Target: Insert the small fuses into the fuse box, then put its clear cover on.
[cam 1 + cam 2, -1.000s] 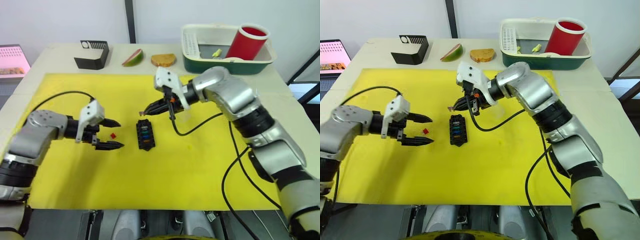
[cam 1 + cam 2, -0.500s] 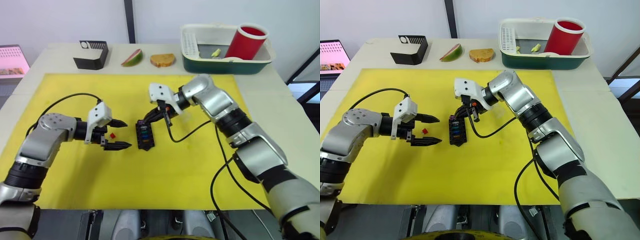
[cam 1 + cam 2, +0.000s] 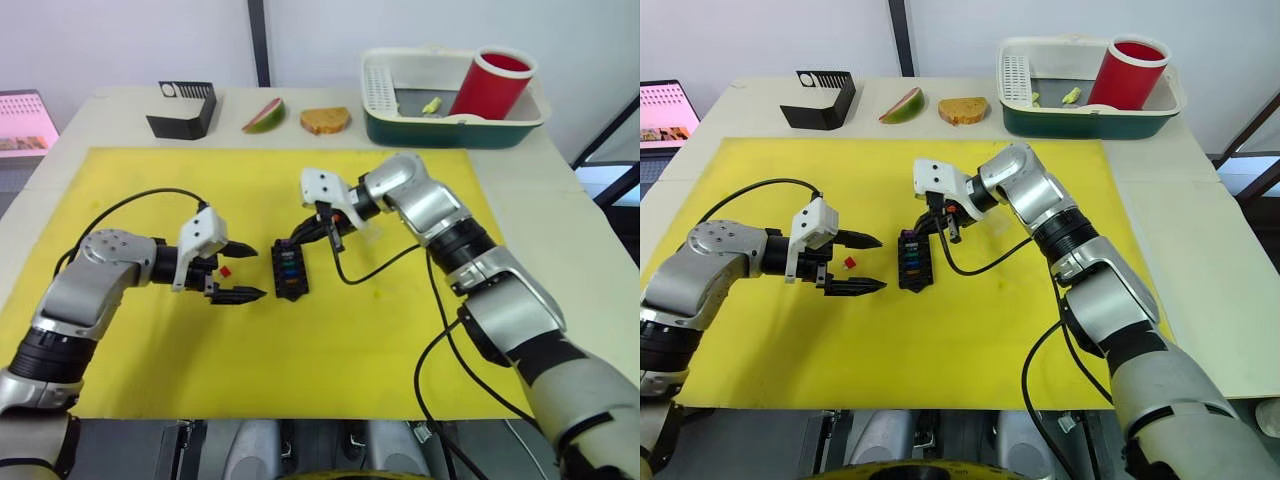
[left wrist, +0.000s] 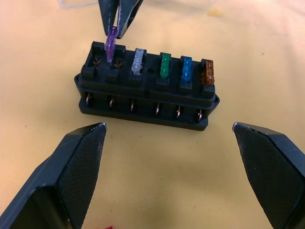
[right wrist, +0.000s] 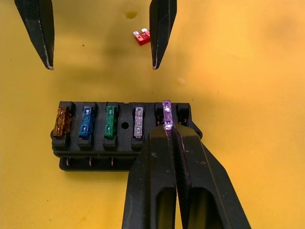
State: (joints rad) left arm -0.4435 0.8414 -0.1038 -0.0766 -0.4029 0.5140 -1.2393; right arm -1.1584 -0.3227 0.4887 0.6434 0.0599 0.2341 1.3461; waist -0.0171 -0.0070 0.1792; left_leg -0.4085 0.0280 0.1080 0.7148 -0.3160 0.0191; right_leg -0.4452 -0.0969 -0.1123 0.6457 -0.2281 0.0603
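Note:
The black fuse box [image 3: 290,270] lies on the yellow mat [image 3: 350,350]. Orange, blue, green and grey small fuses sit in a row in it [image 5: 97,121]. My right gripper [image 5: 167,131] is shut on the purple fuse [image 5: 167,112], which stands at the slot beside the grey one, higher than the seated fuses. One end slot is bare. My left gripper [image 3: 258,271] hangs open just left of the box, with the loose red fuse [image 3: 227,270] lying on the mat between its fingers. A faint clear edge [image 4: 76,4] beyond the box may be the clear cover.
At the table's far edge are a black slotted stand [image 3: 185,108], an apple slice [image 3: 265,115], a piece of bread [image 3: 327,120] and a green-and-white basket [image 3: 400,128] holding a red cup [image 3: 493,85]. A pink screen [image 3: 25,120] is far left.
My right gripper has come down with the purple fuse onto the far end of the fuse box. The left gripper has shifted a little closer to the box.

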